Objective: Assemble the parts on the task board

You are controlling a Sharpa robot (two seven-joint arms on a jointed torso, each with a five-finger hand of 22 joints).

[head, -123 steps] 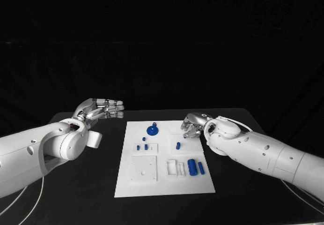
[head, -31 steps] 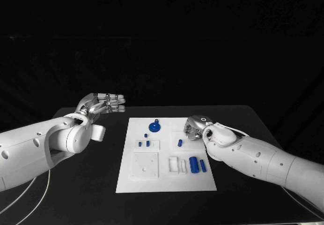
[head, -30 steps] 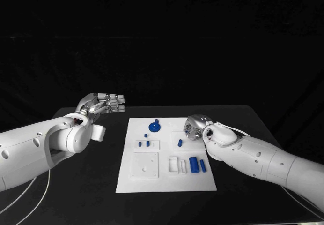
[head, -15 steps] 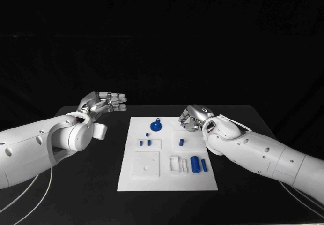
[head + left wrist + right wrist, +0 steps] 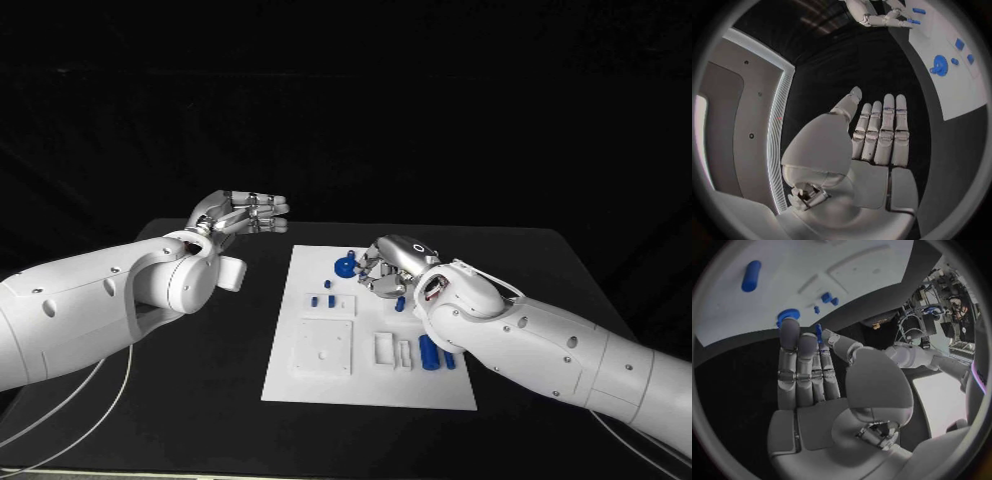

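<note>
The white task board point(image 5: 361, 385) lies in the middle of the black table. My right hand point(image 5: 387, 268) hovers over the board's far half, beside the round blue part point(image 5: 346, 265). In the right wrist view that hand point(image 5: 807, 370) pinches a small blue peg point(image 5: 819, 331) between thumb and fingertips, close to the round part point(image 5: 787, 315). My left hand point(image 5: 245, 212) is raised above the table left of the board, fingers straight and together, holding nothing point(image 5: 879, 135). Small blue pegs point(image 5: 320, 298) stand in a block on the board. Two blue cylinders point(image 5: 428, 349) lie near the board's right edge.
A square white plate point(image 5: 325, 348) and narrow white slots point(image 5: 387, 350) take up the board's near half. Bare black table point(image 5: 173, 400) runs along both sides of the board. My right forearm point(image 5: 548, 350) crosses the board's right edge.
My right hand has lifted off the board's right middle and swung toward the round blue part, holding the small peg. The camera has shifted. My left hand stays raised.
</note>
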